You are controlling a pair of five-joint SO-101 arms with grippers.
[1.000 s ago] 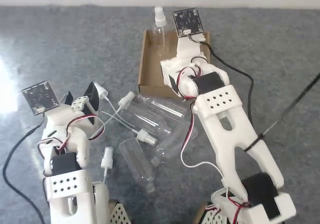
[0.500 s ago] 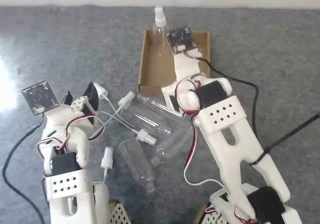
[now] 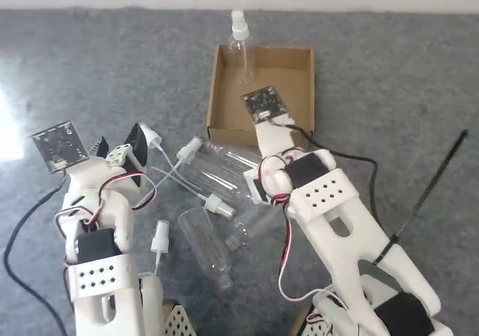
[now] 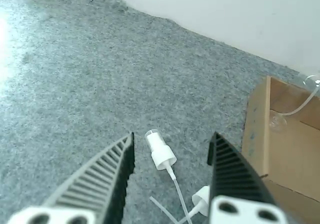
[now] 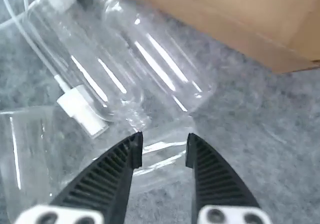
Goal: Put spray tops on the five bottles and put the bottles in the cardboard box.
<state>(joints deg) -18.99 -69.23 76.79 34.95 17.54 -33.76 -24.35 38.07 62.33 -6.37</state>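
A capped clear bottle (image 3: 239, 46) stands at the back left corner of the cardboard box (image 3: 299, 89). Four uncapped clear bottles lie in front of the box: two side by side near its front wall, one (image 3: 206, 240) nearer the arms, one (image 3: 254, 218) under the right arm. My right gripper (image 5: 164, 141) is open, its tips just above that bottle (image 5: 160, 156). My left gripper (image 4: 172, 141) is open at the left, with a loose white spray top (image 4: 160, 154) on the carpet between its fingers. Further spray tops (image 3: 189, 150) (image 3: 217, 203) (image 3: 160, 237) lie among the bottles.
Grey carpet (image 3: 389, 66) covers the table, bare to the right of the box and at the far left. A black cable (image 3: 419, 194) runs along the right side. Thin white dip tubes (image 3: 168, 175) trail between the spray tops.
The right arm has drawn back from over the box and come down over the lying bottles. The capped bottle stays in the box. The left arm has not moved.
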